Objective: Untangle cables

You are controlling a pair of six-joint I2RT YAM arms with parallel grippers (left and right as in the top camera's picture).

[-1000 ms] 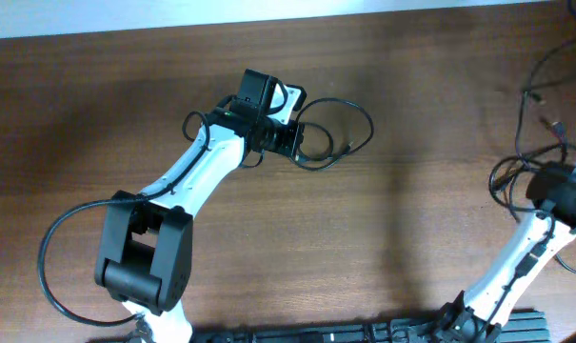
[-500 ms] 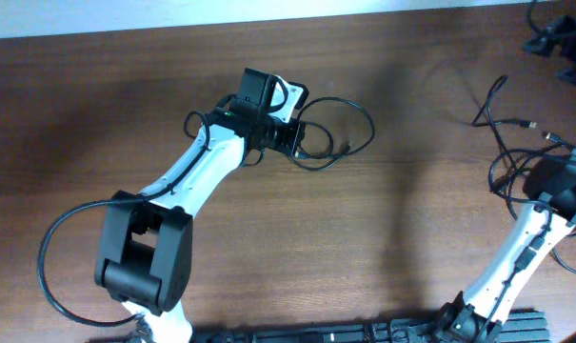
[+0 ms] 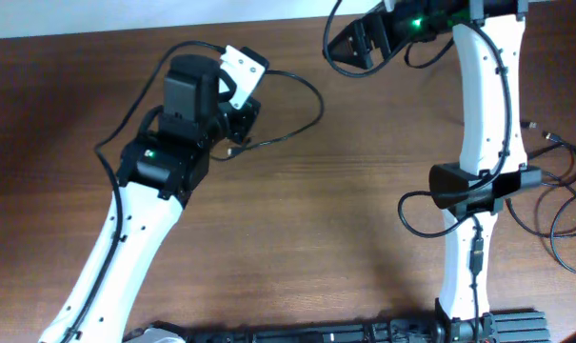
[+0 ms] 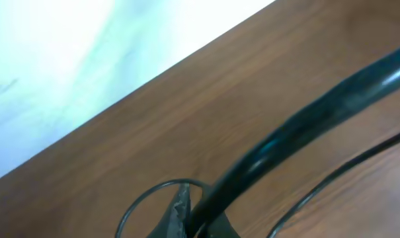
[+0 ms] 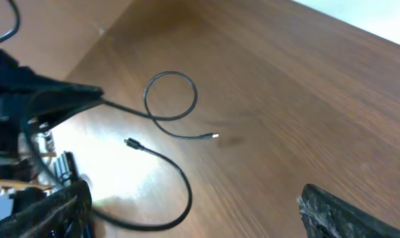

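My left gripper (image 3: 240, 122) is shut on a black cable (image 3: 307, 112) that loops out to its right over the table. In the left wrist view the cable (image 4: 305, 119) runs up and right from the closed gripper (image 4: 196, 221), with a thin loop (image 4: 137, 201) behind the jaws. My right gripper (image 3: 349, 43) hangs high at the table's far edge, open and holding nothing. In its wrist view the right gripper (image 5: 196, 201) has fingers (image 5: 345, 211) far apart over a looped cable (image 5: 171, 96) and a second cable (image 5: 183, 185) with a free plug. More cables (image 3: 552, 137) lie at the right edge.
The right arm's white link (image 3: 478, 95) stands across the right half of the table. A black rail (image 3: 364, 333) lines the front edge. The left arm (image 3: 135, 219) stretches diagonally from the front left corner. Wood tabletop (image 3: 316, 219) lies between the arms.
The right gripper has opened and its arm has swung from the right edge up to the top middle. The left arm has risen and shifted left, still shut on its cable.
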